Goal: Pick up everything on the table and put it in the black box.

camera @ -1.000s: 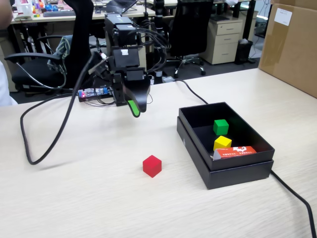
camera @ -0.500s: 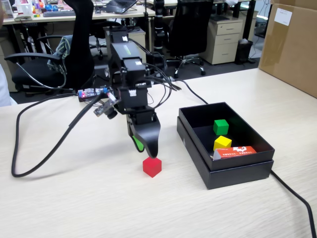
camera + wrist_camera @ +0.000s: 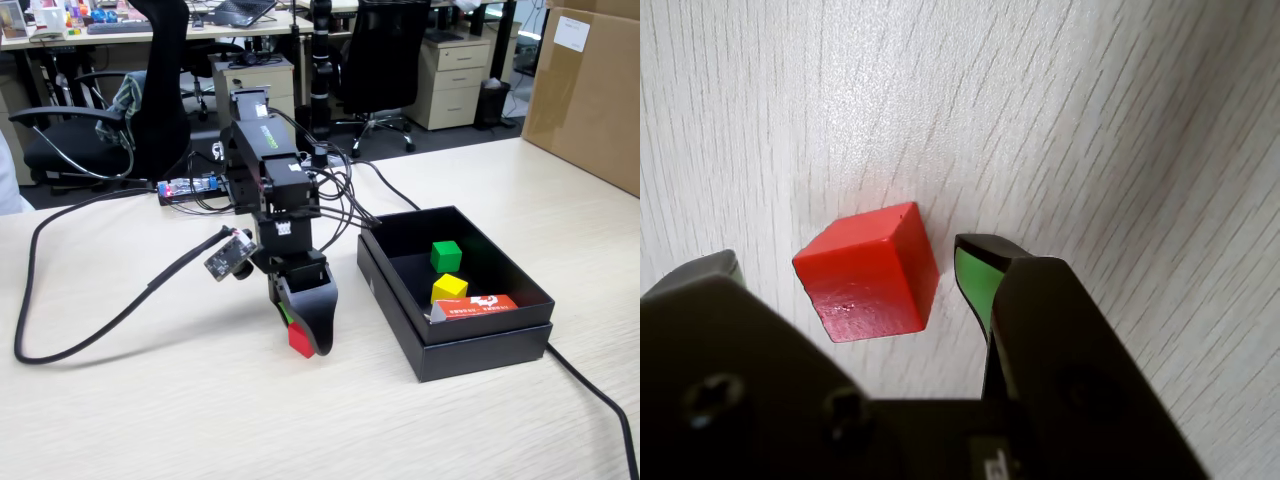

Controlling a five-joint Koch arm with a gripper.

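A red cube point(image 3: 868, 272) lies on the pale wood table, between the two jaws of my gripper point(image 3: 845, 262). The jaws are open with a gap on each side of the cube; the right jaw has a green pad point(image 3: 975, 280). In the fixed view the gripper point(image 3: 300, 335) points down at the table with the red cube point(image 3: 299, 340) at its tip. The black box point(image 3: 480, 345) stands to the right and holds a green cube point(image 3: 446, 255), a yellow cube point(image 3: 449, 288) and a red and white carton point(image 3: 475, 308).
A thick black cable point(image 3: 90, 335) loops over the table on the left, another runs off the box's right side point(image 3: 600, 400). A cardboard box point(image 3: 590, 90) stands at the back right. Office chairs and desks lie beyond the table's far edge.
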